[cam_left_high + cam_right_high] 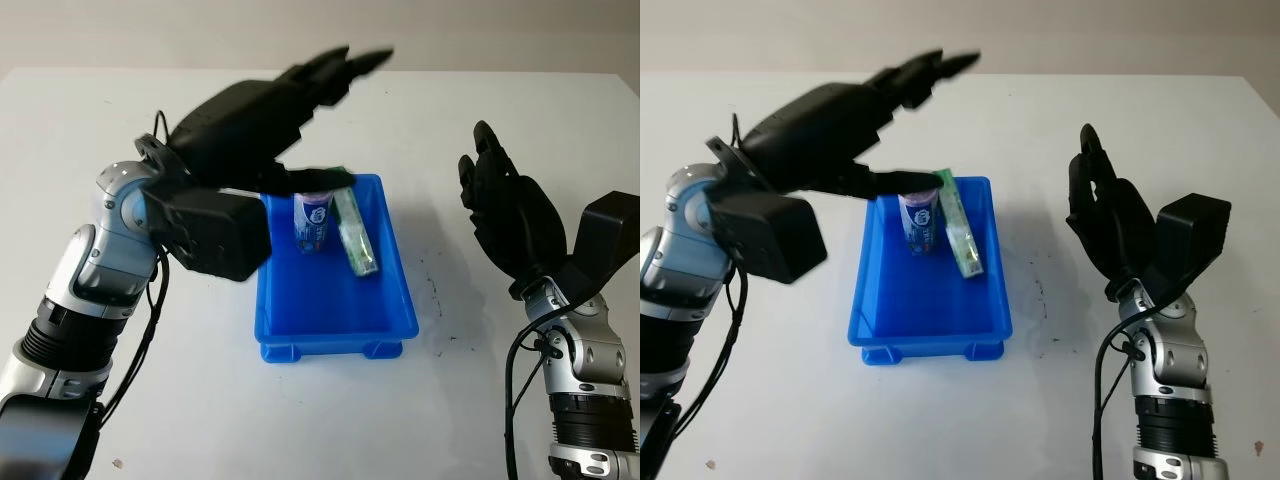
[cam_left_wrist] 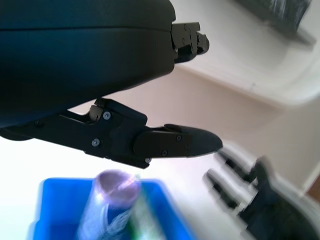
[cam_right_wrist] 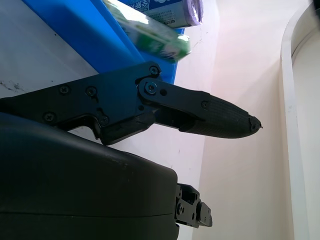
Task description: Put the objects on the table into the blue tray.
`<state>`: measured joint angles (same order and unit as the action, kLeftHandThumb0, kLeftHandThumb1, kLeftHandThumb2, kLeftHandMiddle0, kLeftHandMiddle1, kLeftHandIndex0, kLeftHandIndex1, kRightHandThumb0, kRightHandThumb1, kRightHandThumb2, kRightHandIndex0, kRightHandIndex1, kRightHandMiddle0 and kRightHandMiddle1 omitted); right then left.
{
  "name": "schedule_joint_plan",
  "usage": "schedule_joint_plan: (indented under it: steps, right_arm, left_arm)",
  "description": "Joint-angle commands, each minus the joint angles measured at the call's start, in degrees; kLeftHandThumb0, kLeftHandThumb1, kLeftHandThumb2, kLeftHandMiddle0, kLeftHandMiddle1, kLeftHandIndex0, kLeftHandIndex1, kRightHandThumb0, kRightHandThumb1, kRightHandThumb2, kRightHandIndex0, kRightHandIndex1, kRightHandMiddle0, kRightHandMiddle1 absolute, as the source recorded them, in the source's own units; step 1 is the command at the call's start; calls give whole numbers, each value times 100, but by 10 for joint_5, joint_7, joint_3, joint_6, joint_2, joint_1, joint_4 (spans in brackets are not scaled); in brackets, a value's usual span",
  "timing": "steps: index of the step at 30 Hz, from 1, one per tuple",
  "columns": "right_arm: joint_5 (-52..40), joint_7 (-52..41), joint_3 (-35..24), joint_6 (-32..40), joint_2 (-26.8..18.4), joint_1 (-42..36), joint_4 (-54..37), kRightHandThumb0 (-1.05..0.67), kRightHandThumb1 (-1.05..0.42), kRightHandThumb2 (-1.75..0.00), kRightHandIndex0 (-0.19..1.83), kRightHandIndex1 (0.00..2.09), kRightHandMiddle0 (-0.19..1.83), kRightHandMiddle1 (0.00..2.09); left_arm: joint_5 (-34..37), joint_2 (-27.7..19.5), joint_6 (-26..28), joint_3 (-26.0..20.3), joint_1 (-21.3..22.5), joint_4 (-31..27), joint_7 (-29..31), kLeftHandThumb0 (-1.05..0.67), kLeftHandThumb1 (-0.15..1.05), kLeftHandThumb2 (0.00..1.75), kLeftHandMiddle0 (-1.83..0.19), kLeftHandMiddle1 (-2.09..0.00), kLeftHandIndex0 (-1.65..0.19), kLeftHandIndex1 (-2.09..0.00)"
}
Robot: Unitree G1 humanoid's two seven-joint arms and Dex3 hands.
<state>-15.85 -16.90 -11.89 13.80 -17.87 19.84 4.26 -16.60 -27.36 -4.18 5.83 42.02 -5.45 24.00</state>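
The left robot hand (image 1: 300, 110) hovers released above the tray (image 1: 330, 330); the can (image 1: 312, 220) and green pack (image 1: 355, 240) lie inside, just beneath its thumb. The right robot hand (image 1: 505, 205) is released, well right of the tray, above the counter (image 1: 450, 400).

The right hand (image 3: 150, 150) is open above the white table (image 3: 45, 70), its black fingers (image 3: 220, 117) holding nothing. Beyond them, the blue tray (image 3: 85, 30) holds a green packet (image 3: 150, 35) beside a purple-capped tube (image 3: 175, 12).
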Motion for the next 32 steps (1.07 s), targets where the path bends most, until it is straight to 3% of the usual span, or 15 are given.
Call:
schedule_joint_plan:
  steps: [1,7,10,14,16,22,32]
  right_arm:
    - [-2,0,-4,-8,1,6,-2,-73,-105,-67,-19,0,-19,0]
    - [-2,11,-6,-13,8,13,-1,-74,-105,-67,-19,0,-19,0]
    - [0,15,-6,-18,8,22,3,-76,-105,-68,-19,0,-19,0]
    - [1,27,-8,-22,9,47,15,-78,-105,-70,-19,0,-19,0]
    - [2,34,-8,-30,13,65,25,-79,-105,-72,-19,0,-19,0]
    - [14,42,-1,-65,21,86,55,-81,-105,-74,-19,0,-19,0]
    - [22,46,2,-70,27,93,64,-80,-105,-75,-19,0,-19,0]
  left_arm:
    - [25,11,18,-33,15,-2,-17,-66,105,45,5,-6,13,-18]
    - [183,70,96,-151,23,18,-78,-63,105,55,15,-3,18,-14]
    - [243,83,94,-205,8,48,-108,-69,105,58,17,-3,19,-6]
    - [264,94,66,-243,-30,99,-151,-71,105,65,18,-2,19,0]
    - [275,108,67,-247,-72,110,-160,-72,105,68,19,-1,19,0]
    - [276,132,64,-232,-136,135,-170,-72,105,70,19,0,19,0]
    - [283,139,56,-209,-148,157,-155,-73,105,68,19,0,19,0]
